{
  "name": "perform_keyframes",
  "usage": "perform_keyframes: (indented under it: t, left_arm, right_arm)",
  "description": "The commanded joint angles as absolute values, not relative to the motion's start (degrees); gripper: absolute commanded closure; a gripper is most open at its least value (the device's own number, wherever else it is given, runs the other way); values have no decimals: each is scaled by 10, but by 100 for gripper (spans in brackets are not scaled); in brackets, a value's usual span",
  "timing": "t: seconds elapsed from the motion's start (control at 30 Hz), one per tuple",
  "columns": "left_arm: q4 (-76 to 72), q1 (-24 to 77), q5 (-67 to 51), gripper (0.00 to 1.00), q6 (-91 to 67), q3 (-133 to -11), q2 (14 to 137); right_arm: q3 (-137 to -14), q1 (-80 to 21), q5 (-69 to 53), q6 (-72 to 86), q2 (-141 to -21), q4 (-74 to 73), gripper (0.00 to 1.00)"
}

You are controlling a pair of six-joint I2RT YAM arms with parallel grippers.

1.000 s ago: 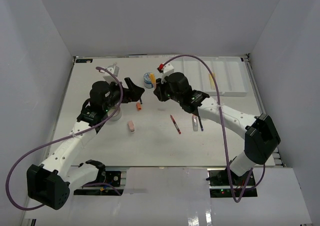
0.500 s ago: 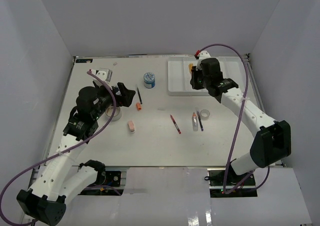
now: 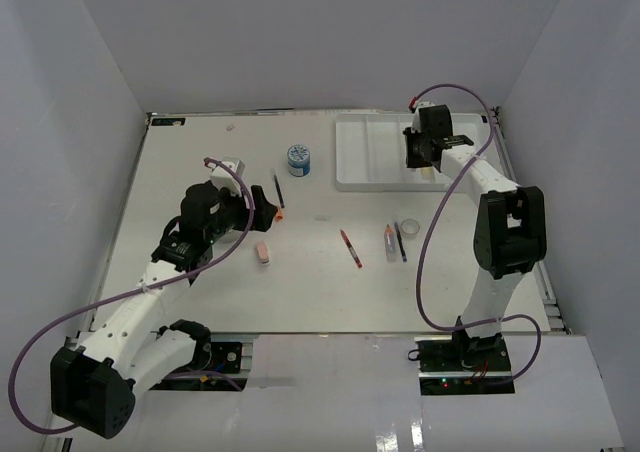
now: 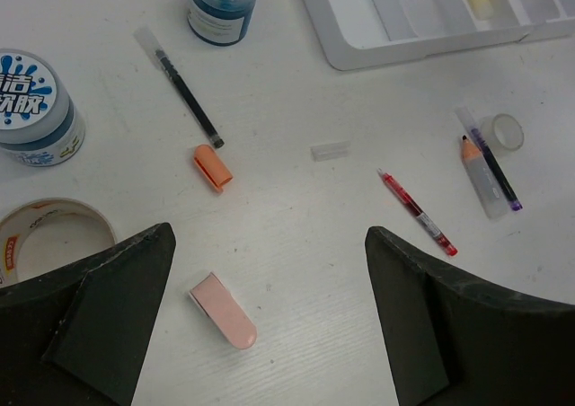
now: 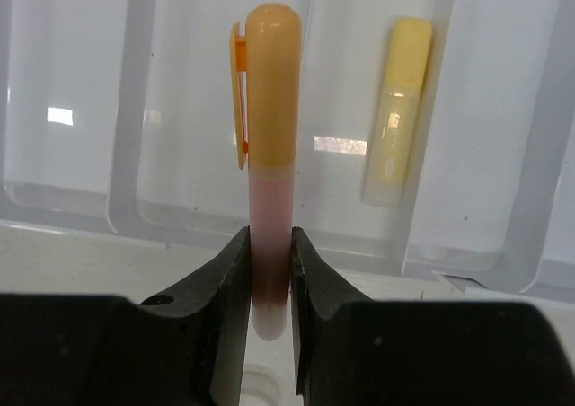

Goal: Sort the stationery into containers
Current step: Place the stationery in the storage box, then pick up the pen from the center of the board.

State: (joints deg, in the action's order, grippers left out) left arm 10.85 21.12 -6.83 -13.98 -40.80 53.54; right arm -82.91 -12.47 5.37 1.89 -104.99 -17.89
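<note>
Counting from the left wrist view:
- 2 jars: 1 near the table's far edge point(image 4: 223, 6), 1 toward the left edge point(image 4: 31, 101). In the top view the second is hidden under the left arm.
- 2 tape rolls: a tan roll point(image 4: 45, 231), cut off by the frame edge and a finger, and a small clear roll point(image 4: 508, 131).
- 1 pink eraser point(image 4: 223, 310), 1 red pen point(image 4: 416, 212), 1 orange cap point(image 4: 213, 167), 1 black pen point(image 4: 184, 87).
- 2 more pens point(image 4: 485, 165) lie touching beside the clear roll; they are hard to tell apart.

The left claw point(image 4: 267, 244) is spread wide and holds nothing.

There is 1 white tray point(image 3: 360, 162) at the far right corner. In it lies 1 yellow marker point(image 5: 397, 110).

The right claw point(image 5: 269, 276) is clamped on 1 orange marker point(image 5: 271, 83), over the compartment beside the yellow marker's. I cannot tell whether it touches the tray.
</note>
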Motion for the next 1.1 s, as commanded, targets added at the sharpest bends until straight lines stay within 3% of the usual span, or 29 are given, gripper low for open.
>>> perform_keyframes:
  t: [0.0, 0.3, 0.57, 0.87, 1.07]
  left_arm:
    - [65, 213, -63, 2, -134, -396, 525]
    - [55, 213, -61, 2, -136, -367, 525]
    - [55, 213, -64, 2, -136, -365, 519]
    - [58, 213, -57, 2, -140, -366, 518]
    - [61, 213, -49, 2, -149, -367, 519]
  right_arm:
    - [-867, -110, 46, 6, -1077, -170, 92]
    - [-870, -96, 51, 16, -1134, -171, 88]
    - [-895, -92, 49, 19, -1160, -177, 56]
    - [-913, -93, 20, 22, -1107, -217, 36]
    - [-823, -125, 37, 62, -997, -228, 22]
